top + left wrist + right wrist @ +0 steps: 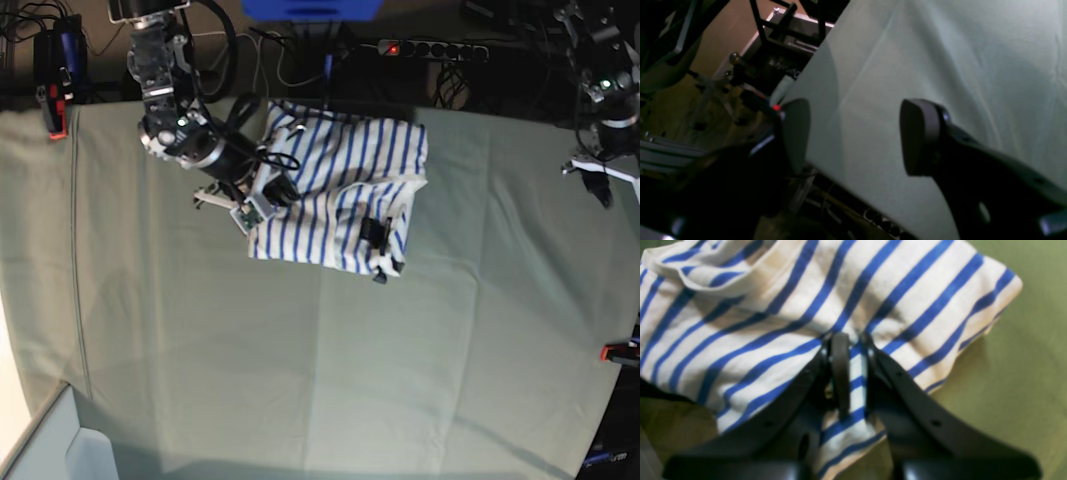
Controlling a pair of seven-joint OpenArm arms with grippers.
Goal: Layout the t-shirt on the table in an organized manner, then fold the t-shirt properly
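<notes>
Gripping a fold of the shirt, your right gripper has its jaws nearly together with striped cloth pinched between them, at the hem edge nearest the wrist camera. In the base view that gripper sits at the left edge of the bundle. Your left gripper stands with jaws apart and nothing between them, over bare worktop at its edge, well apart from the shirt.

The shirt lies toward the far middle of the worktop, drawn into a compact, roughly rectangular packet with layers doubled over one another. No sleeve shows spread out; the edges are uneven and one layer is bunched at the top.

Judgement: you are past the laying-out stage and well into folding, possibly near the last fold. Remaining, as far as can be judged: release the held fold, square the edges, and flatten the bunched layer. Whether the folds underneath are tidy cannot be told.
</notes>
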